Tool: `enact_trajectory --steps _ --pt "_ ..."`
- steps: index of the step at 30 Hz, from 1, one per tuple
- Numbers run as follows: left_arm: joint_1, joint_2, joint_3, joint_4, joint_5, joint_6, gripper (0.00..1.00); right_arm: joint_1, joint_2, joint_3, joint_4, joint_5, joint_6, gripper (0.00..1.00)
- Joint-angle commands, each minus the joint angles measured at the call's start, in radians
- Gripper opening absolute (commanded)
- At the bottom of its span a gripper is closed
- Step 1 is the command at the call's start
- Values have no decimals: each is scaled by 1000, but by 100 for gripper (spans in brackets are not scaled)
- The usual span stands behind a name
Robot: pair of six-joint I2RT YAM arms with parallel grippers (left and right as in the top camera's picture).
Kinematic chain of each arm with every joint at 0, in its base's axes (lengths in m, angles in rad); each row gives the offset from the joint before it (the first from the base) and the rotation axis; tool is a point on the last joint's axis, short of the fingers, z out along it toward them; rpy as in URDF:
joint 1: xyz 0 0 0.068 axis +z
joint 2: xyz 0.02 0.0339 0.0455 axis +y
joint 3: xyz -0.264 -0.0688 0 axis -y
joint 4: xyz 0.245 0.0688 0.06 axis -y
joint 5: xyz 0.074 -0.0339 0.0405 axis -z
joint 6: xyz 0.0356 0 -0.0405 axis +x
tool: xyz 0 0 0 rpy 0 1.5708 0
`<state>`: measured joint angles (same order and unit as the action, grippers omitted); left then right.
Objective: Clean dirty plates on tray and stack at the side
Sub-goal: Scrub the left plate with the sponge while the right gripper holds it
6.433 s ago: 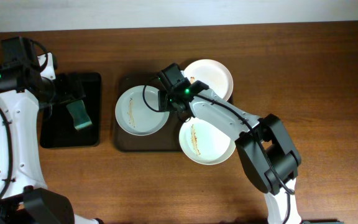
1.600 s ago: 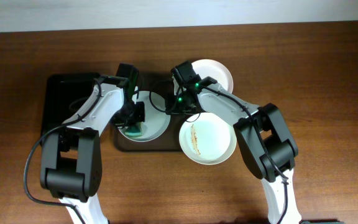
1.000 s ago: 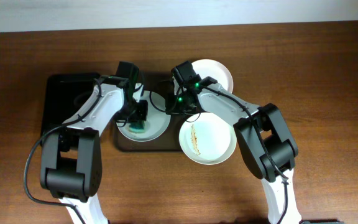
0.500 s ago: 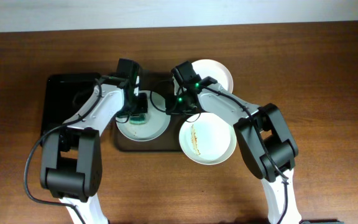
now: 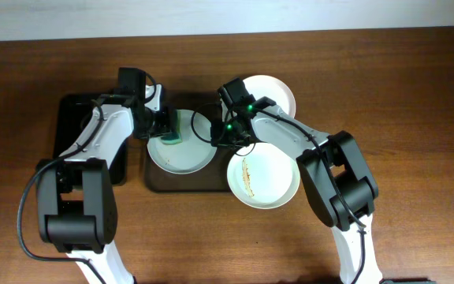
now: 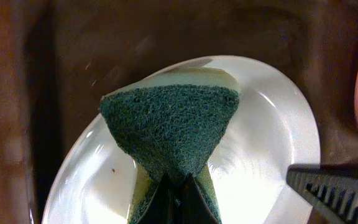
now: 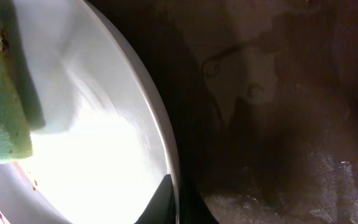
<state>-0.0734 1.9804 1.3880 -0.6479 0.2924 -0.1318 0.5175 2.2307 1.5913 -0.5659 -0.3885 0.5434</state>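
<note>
Left gripper (image 6: 178,199) is clamped on the green sponge (image 6: 173,121), which sits at the far-left edge of a plate (image 5: 186,154) in the tray (image 5: 158,181). Right gripper (image 5: 225,136) pinches that plate's right rim. Second plate (image 5: 265,183), streaked, overhangs the tray's near-right corner. Third plate (image 5: 274,93) is at the far-right corner. Black tray (image 5: 73,118) is to the left.

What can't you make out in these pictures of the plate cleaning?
Overhead: the tips of the right claw, hidden under its own wrist.
Overhead: part of the back plate, covered by the right arm.
Left wrist: any streaks on the left plate, lost in glare and under the sponge.
Right wrist: the tray floor, dark and blurred.
</note>
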Motion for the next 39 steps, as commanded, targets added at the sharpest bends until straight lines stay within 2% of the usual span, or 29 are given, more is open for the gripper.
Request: enact_trajectory --steps 1,4,6,8,11,14,16,18,21,24,29,32,34,39 --pt "-47 -15 18 51 -34 259 1 -1 16 -6 -13 -7 -11 4" --pt "-95 -15 18 110 -259 262 1 -1 16 -6 -14 0 -12 4" --pt "-103 -15 17 110 -353 263 1 -1 16 -6 -14 0 -12 4" --pt "-102 -15 10 134 -378 318 1 -1 16 -6 -11 0 -11 4" --pt "-103 -15 -2 173 -441 316 1 -1 16 -6 -10 0 -11 4" --pt "-103 -15 -2 84 -446 230 1 -1 16 -6 -9 0 -11 4" --pt "-106 -15 -2 -24 -378 186 1 -1 16 -6 -3 0 -11 4" --pt "-111 -15 -2 -103 -251 184 1 -1 16 -6 -3 0 -11 4" --pt "-115 -15 -2 -137 -136 189 1 -1 16 -6 -3 0 -11 4" --pt "-114 -15 -2 -117 29 292 1 -1 16 -6 -3 -1 -11 4" --pt "-114 -15 -2 -48 2 292 1 -1 16 -6 -6 -1 -11 4" --pt "-113 -15 -2 -38 -208 183 1 -1 16 -6 -6 0 -11 4" --pt "-114 -15 -2 -69 -308 118 1 -1 16 -6 -6 -1 -11 4" --pt "-114 -15 -3 -208 -315 71 1 -1 16 -6 -6 -1 -11 4"
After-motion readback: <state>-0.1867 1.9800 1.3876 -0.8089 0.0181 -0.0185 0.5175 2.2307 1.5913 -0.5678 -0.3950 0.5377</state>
